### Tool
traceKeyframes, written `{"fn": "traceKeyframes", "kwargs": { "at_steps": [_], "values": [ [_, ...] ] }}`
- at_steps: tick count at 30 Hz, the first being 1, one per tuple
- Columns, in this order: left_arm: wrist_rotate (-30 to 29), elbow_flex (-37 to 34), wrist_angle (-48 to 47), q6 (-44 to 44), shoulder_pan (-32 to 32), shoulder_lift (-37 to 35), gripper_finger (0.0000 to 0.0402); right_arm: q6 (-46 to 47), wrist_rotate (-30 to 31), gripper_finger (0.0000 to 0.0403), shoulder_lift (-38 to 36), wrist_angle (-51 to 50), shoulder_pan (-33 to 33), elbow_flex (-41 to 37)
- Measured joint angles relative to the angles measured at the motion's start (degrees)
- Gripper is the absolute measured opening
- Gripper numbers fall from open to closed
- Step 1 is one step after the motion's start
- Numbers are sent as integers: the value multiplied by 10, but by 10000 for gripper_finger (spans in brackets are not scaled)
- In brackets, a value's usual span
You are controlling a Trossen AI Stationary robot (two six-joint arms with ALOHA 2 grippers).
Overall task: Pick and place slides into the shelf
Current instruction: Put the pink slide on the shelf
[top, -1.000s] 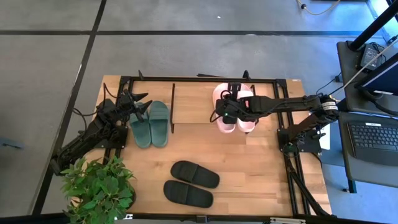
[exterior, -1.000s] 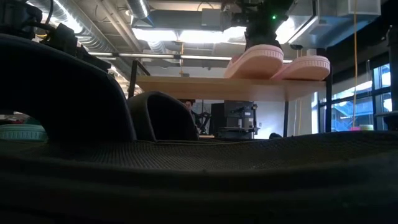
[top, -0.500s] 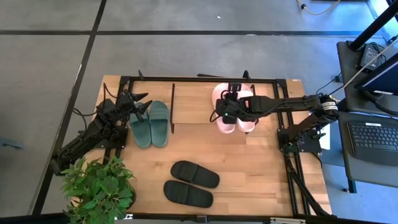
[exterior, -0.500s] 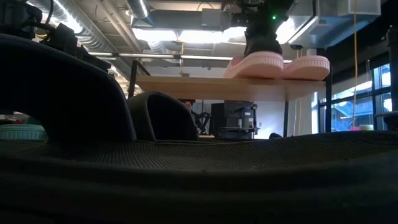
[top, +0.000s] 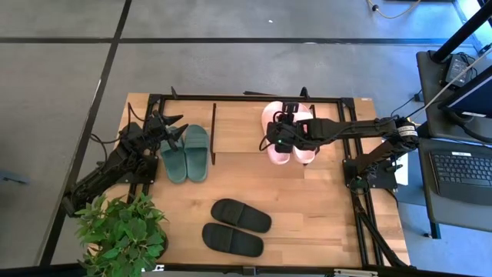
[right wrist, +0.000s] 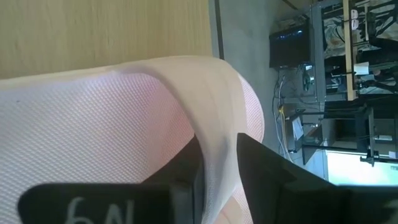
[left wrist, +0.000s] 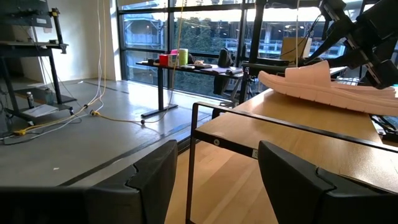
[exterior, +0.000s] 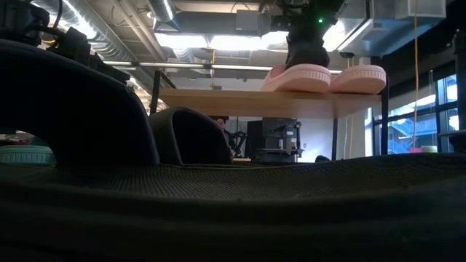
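An upright frame stands at the shelf's left end (bare room beside it), green slides [top: 186,153] leftward.

pink slides [top: 287,132]: two, a pair
green slides [top: 187,153]: two, a pair
black slides [top: 236,228]: two, a pair
shelf [top: 214,132]: one
potted plant [top: 121,233]: one
robot arms: two, each with one pincer
surface [top: 315,208]: one

My arms are dark, jointed, with thin black cables along them. My left gripper [left wrist: 214,186] has two flat black fingers with stepped edges. White lettering marks my right gripper [right wrist: 214,168].
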Motion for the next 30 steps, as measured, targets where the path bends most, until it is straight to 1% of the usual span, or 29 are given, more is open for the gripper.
{"fn": "traceKeyframes", "kwargs": {
  "at_steps": [30],
  "values": [
    [0,0,0,0,0,0,216,0,2,91,0,-8,0,0]
  ]
}}
